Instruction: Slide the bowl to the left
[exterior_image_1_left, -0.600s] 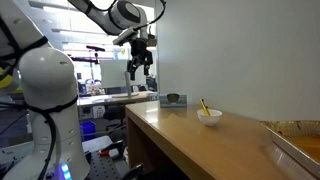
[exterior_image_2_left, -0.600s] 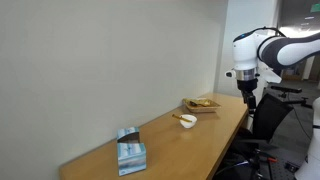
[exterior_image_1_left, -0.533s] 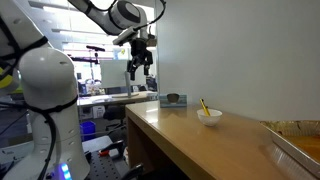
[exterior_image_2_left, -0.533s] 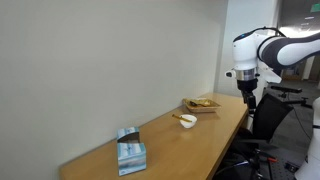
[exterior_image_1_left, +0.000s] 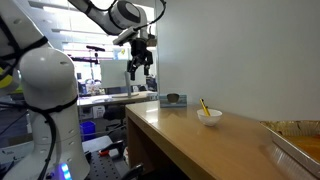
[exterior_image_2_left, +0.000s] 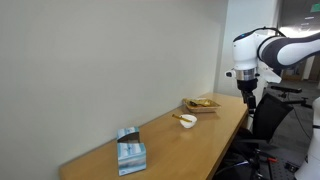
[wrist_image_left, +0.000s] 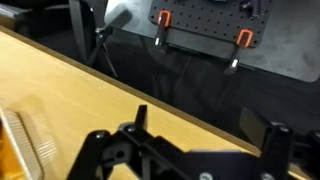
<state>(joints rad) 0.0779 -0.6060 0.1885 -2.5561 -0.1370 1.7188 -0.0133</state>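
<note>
Bowl distant, yellow stick visible inside

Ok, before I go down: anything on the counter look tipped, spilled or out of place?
Nothing stands out. The bowl sits upright on the counter, yellow stick poking out, no spill visible around it. The box and tray sit flat. The gripper hangs open, clear of the bowl.

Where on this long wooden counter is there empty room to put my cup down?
The widest bare stretch lies between the blue-grey box and the white bowl. The strip along the front edge of the counter is free too. It is tighter where the bowl sits close to the tray.
</note>
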